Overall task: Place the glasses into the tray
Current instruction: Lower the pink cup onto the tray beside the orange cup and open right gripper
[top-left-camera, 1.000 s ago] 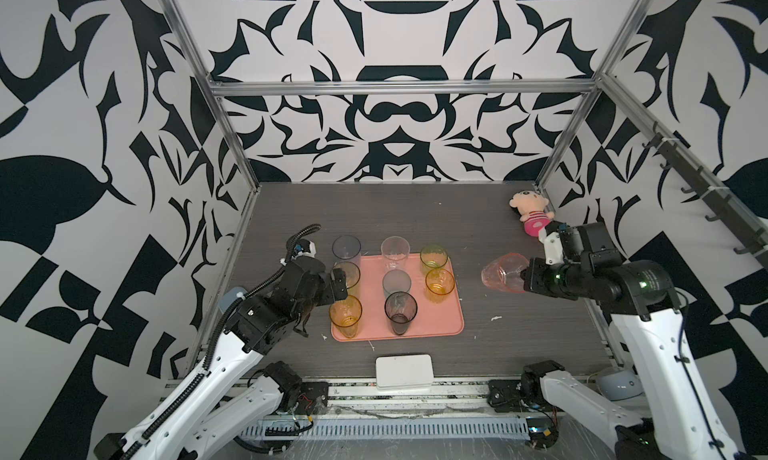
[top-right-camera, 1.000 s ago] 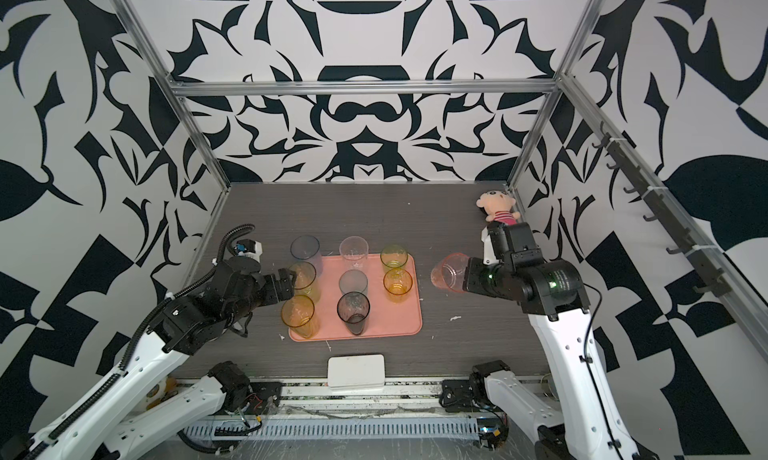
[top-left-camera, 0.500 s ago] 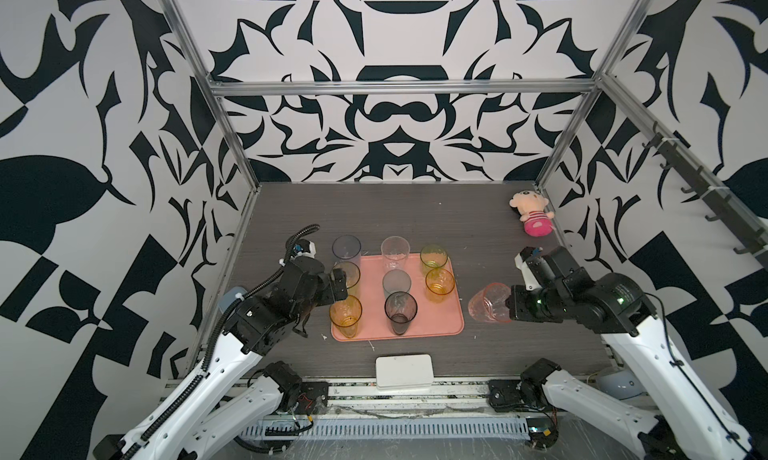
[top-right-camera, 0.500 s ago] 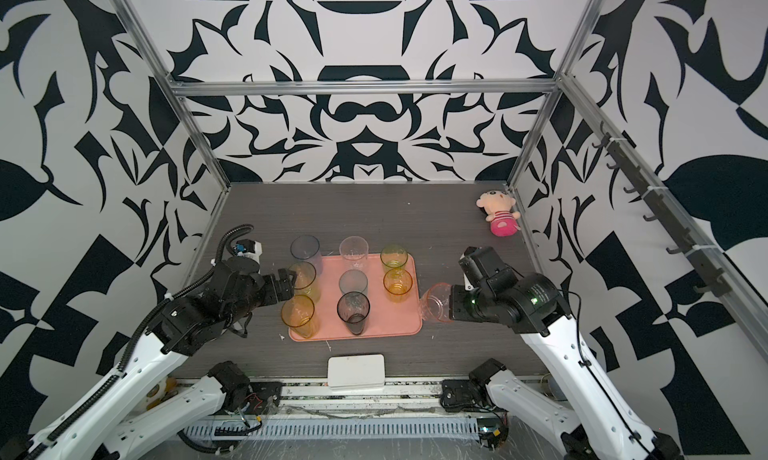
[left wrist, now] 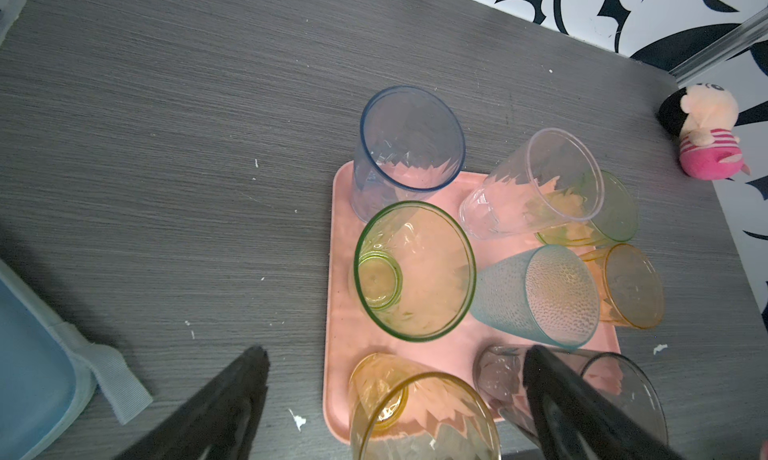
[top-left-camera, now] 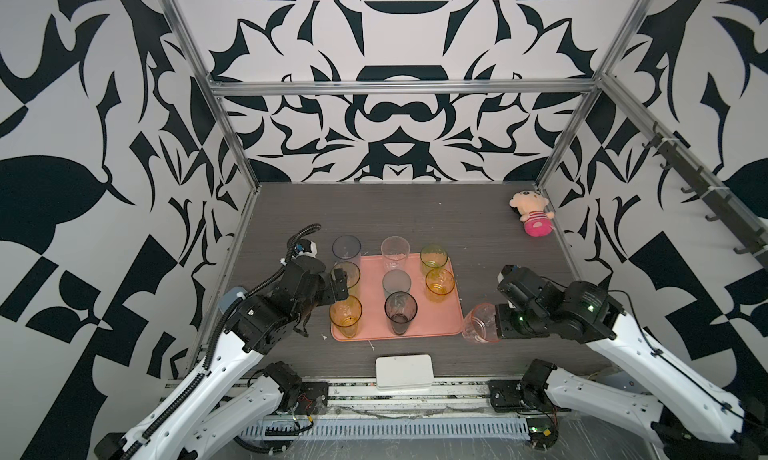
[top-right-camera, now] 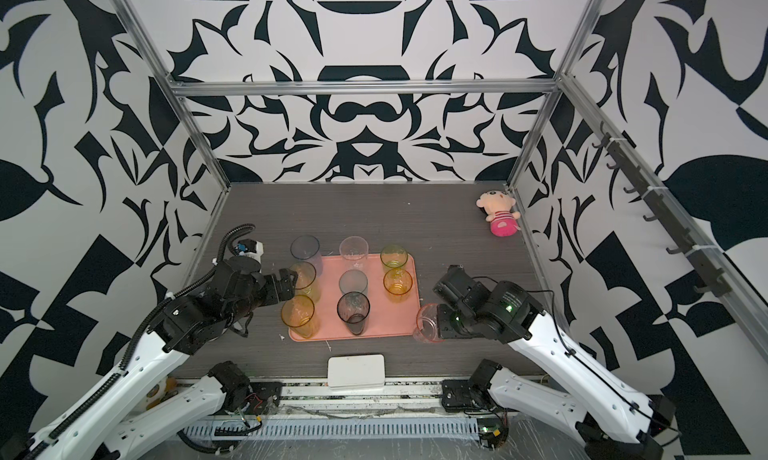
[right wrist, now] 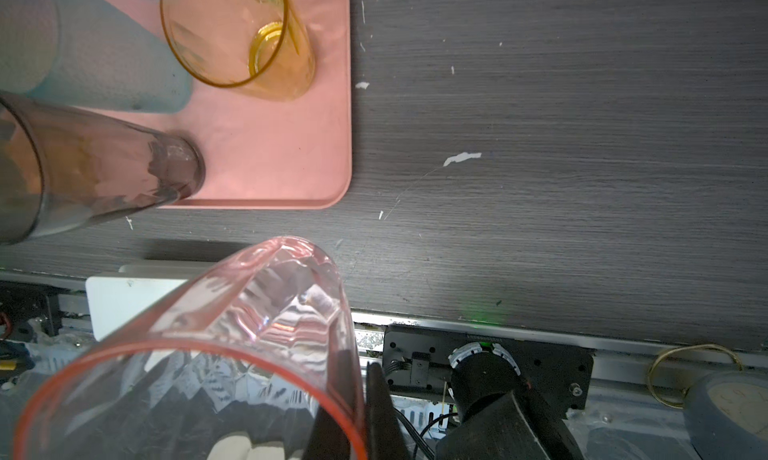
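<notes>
- Clenching the pink glass (top-left-camera: pixel 478 327) by its rim, the right hand (top-left-camera: pixel 495 321) holds it tilted just beside the tray's (top-left-camera: pixel 446 312) near right corner.
- At the tray's left edge, the left hand (left wrist: pixel 392 356) is released and empty.
- Other glasses (top-left-camera: pixel 400 308) stand upright on the tray.

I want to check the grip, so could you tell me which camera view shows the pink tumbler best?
The right wrist view: the pink tumbler is large at the lower left of the frame, its rim pinched in the right claw. Both top views show it small, just off the tray's near right corner. The left wrist view misses it.
</notes>
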`<state>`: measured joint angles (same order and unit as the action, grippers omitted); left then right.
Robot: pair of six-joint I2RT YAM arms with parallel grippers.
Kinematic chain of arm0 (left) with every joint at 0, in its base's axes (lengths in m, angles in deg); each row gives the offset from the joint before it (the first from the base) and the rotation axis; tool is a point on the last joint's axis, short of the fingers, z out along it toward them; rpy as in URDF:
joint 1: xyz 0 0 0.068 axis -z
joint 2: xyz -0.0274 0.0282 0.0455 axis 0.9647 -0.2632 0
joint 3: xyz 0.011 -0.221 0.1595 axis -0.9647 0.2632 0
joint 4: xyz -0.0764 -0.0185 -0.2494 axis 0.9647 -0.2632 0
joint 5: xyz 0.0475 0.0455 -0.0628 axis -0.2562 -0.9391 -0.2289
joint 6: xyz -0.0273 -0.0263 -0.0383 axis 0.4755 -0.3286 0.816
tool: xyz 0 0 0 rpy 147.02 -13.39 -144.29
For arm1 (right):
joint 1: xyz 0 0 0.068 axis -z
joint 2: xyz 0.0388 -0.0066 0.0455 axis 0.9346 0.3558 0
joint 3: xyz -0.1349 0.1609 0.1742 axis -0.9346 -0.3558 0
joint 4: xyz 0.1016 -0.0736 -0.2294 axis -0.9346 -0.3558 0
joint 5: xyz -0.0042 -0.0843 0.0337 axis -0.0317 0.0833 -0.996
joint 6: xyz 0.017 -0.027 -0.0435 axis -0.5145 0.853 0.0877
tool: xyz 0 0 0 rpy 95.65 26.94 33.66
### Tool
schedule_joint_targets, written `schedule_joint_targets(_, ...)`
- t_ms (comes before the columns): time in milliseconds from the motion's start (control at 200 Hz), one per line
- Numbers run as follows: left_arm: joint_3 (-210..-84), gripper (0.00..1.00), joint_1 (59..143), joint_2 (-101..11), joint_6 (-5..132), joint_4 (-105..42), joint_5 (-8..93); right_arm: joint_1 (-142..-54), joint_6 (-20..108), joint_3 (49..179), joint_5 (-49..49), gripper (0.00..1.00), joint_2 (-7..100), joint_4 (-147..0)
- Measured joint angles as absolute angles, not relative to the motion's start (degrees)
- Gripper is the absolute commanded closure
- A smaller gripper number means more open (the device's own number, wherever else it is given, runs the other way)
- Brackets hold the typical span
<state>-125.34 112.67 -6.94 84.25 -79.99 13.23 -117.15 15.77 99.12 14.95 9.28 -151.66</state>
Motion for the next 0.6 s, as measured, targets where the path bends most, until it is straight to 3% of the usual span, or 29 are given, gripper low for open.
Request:
schedule_joint_targets(230,-125.3,0.0,112.7,-6.9,84.3,-80.0,13.4,-124.4,11.8,97.1,17.3,1.0,12.5,-148.4)
schedule_joint_targets(600,-125.3,0.01,112.7,-6.0,84.6,-80.0,13.4,-124.8,10.6,92.5,18.8,1.0,18.4,-139.2)
